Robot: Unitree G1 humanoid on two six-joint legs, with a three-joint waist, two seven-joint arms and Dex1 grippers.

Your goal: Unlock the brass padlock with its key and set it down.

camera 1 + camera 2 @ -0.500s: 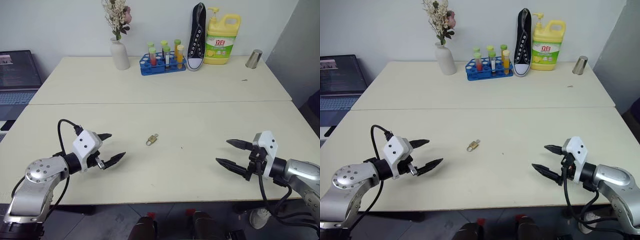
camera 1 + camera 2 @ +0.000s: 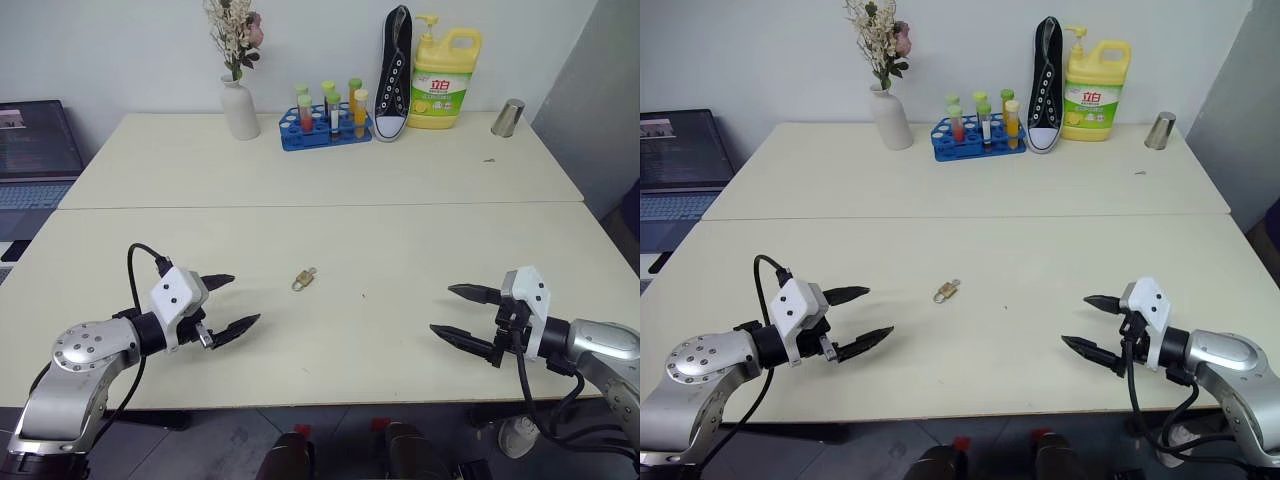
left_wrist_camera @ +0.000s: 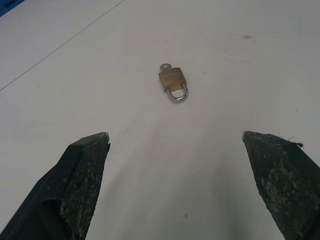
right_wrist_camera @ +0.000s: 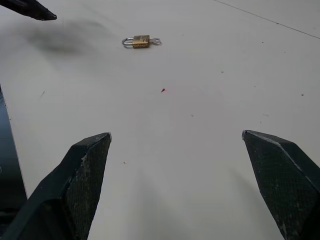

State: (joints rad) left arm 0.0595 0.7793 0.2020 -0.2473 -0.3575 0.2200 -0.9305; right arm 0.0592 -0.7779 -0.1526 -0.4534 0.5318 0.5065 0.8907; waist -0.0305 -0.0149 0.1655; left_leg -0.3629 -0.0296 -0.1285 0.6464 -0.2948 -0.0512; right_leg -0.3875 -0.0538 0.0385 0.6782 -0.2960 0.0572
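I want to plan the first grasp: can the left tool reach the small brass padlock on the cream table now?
Probably yes. The left tool is open, pointing toward the small brass padlock, which lies alone on the cream table; nothing stands between them.

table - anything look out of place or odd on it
One thing: a black sneaker stands on end against the wall at the back of the table, between the blue tube rack and the yellow detergent jug. The brass padlock lies flat mid-table, the key seemingly in it.
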